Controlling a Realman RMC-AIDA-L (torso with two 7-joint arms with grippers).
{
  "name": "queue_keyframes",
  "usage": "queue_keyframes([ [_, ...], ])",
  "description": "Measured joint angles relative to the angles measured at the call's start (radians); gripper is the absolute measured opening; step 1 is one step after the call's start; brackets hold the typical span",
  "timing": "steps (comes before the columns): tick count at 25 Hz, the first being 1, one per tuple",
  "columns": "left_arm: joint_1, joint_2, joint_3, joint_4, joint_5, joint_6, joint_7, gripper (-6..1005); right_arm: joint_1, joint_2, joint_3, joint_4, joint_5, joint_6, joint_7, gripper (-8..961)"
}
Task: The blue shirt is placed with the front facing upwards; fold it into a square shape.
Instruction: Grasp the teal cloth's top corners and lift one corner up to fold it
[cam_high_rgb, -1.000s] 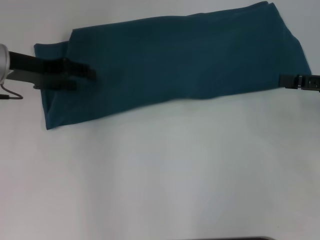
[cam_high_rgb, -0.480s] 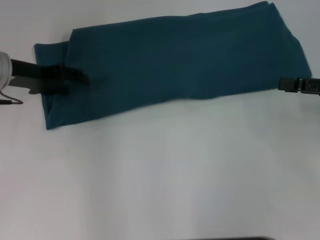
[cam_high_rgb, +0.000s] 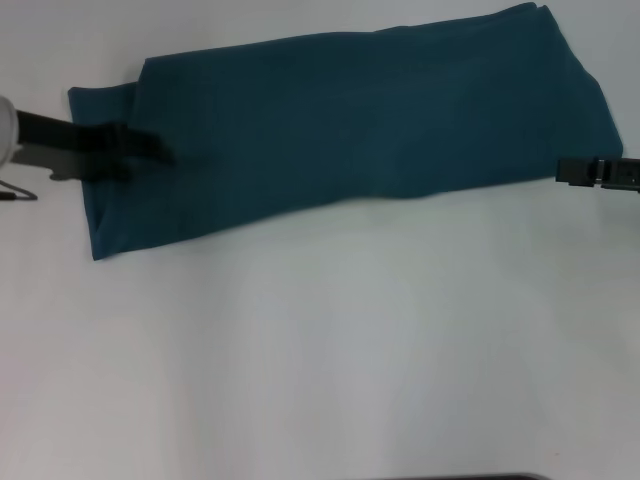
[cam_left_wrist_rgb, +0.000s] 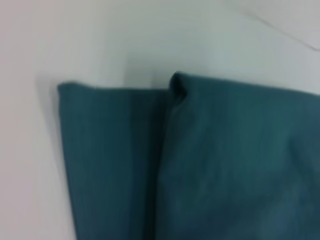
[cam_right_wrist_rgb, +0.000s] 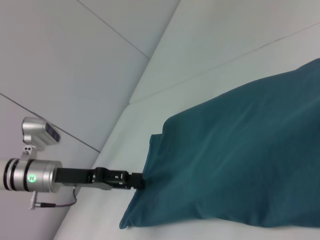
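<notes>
The blue shirt lies on the white table as a long folded band running left to right, with plain teal cloth facing up. My left gripper hovers over the band's left end, open and empty. The right wrist view shows the left gripper at the edge of the shirt. The left wrist view looks down on the layered left corner of the shirt. My right gripper pokes in at the right edge, just off the shirt's near right corner.
The white table stretches in front of the shirt. A thin cable hangs beside the left arm. A dark strip shows at the near edge.
My left gripper has drawn back to the left across the shirt's end. The right gripper and the shirt have stayed put.
</notes>
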Motion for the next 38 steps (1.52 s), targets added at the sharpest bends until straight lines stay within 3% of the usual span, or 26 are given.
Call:
queue_keyframes([
  [2, 0.003, 0.002, -0.001, -0.033, 0.002, 0.025, -0.010, 703, 0.001, -0.002, 0.001, 0.000, 0.000, -0.003, 0.000, 928],
  [6, -0.006, 0.034, 0.009, -0.072, 0.017, 0.072, -0.056, 703, 0.004, -0.003, 0.001, 0.000, 0.000, -0.003, 0.000, 928],
  [9, -0.023, 0.045, 0.019, -0.069, 0.071, 0.068, -0.100, 703, 0.005, -0.003, 0.000, 0.000, 0.000, -0.002, 0.000, 928],
  [13, -0.040, 0.028, 0.020, -0.065, 0.154, 0.037, -0.157, 704, 0.007, -0.003, -0.001, 0.000, 0.000, 0.003, 0.000, 927],
  [21, -0.031, 0.006, 0.010, -0.053, 0.166, -0.007, -0.219, 703, 0.008, -0.003, -0.001, 0.000, 0.000, 0.004, 0.000, 928],
  [38, -0.017, -0.003, 0.012, -0.050, 0.189, -0.073, -0.204, 704, 0.008, -0.006, 0.001, 0.000, 0.000, 0.005, 0.006, 928],
])
